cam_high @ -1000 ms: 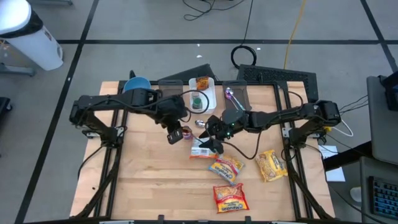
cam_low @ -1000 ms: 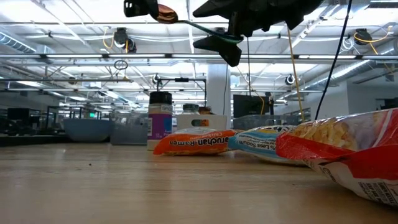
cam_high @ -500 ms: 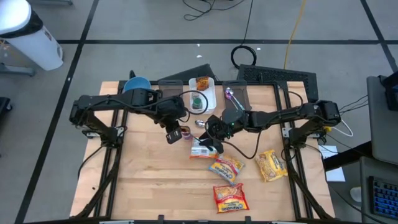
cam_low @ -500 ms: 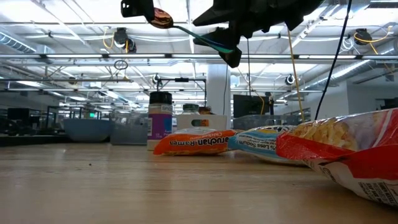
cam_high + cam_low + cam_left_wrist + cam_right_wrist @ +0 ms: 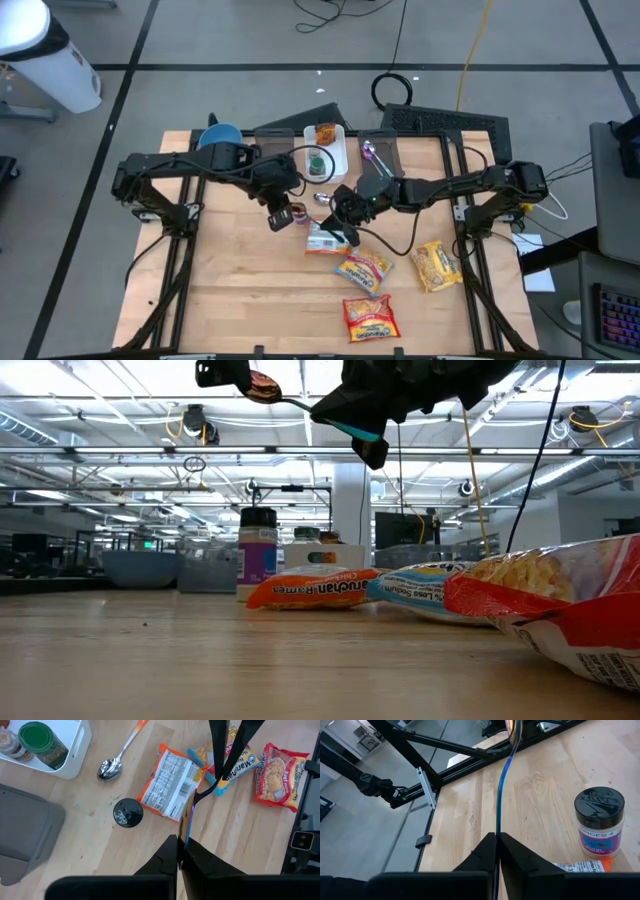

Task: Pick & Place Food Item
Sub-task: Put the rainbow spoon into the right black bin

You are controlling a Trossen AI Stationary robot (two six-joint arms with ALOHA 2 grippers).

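Landmark: orange ramen packet [image 5: 322,241], lying flat on the wooden table [image 5: 240,300] with its back side up.
Left gripper [image 5: 278,216]: hung above the table on the spice-jar side of the packet, fingers [image 5: 167,857] pinched narrow on a blue-handled spoon [image 5: 300,404].
Right gripper [image 5: 346,232]: over the packet's far edge, off the table, fingers [image 5: 512,851] closed tight on the same spoon's handle.
Spoon: held in the air between both grippers, high above the packet in the low view, bowl toward the left gripper.
Spice jar [image 5: 599,822]: upright with a black lid, just beside the packet.
Metal spoon [image 5: 111,768]: on the table, near the packet's corner, between it and the white tray [image 5: 82,745].
Other ramen packets: one [image 5: 365,268] just beside the landmark, one [image 5: 370,318] nearer the table's front edge, one [image 5: 437,265] well apart toward the right arm's side.
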